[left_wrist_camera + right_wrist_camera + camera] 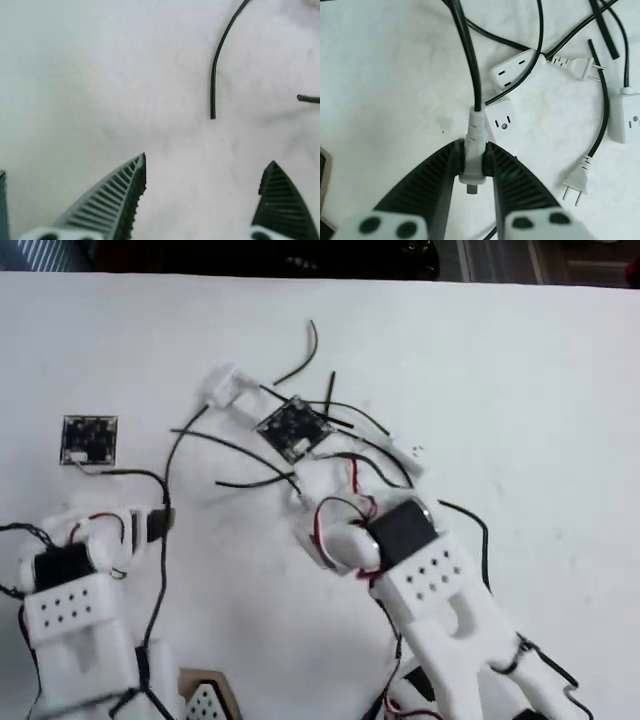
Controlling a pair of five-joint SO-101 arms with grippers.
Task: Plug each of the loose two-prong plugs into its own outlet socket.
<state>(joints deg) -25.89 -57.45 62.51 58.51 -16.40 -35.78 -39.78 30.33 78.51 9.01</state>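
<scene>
Plug (pixel 474 127), white on a black cord (pixel 470 60), is clamped by the body in your right gripper (pixel 473 150), just beside an outlet socket (pixel 502 119). Left gripper (pixel 207 161) gapes wide and empty. Step in hand: carrying. Next, you likely turn it to face the socket, then press home.

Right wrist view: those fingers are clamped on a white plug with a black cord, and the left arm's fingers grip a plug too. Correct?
Not quite. The right arm's fingers are shut on the white plug with its black cord, but the left arm's fingers are open and hold nothing, above the table, as the left wrist view shows.
</scene>
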